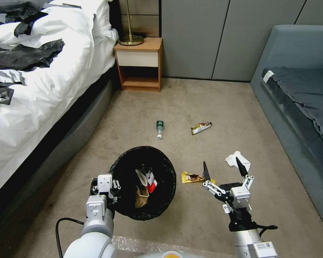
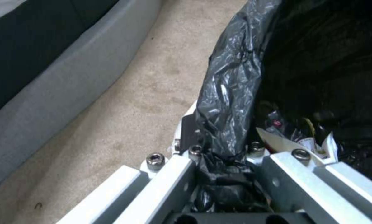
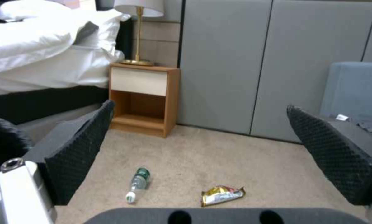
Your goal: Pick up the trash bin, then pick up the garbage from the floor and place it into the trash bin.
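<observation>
Meanwhile left gripper (image 1: pixel 109 186) clamps trash bin (image 1: pixel 144 182); labels unreadable.

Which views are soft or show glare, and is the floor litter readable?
Head view: even light, sharp; the small clear plastic bottle and crumpled white tissue read clearly. Left wrist view: soft, with glare streaks on the black plastic bin liner. Right wrist view: the near black textured fingers are blurred, and the litter is still recognisable.

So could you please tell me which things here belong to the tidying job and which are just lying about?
Job: trash bin held by left tool; open right tool; bottle; gold wrapper; yellow wrapper; tissue.
Lying about: nightstand; lamp; bed; sofa.
</observation>
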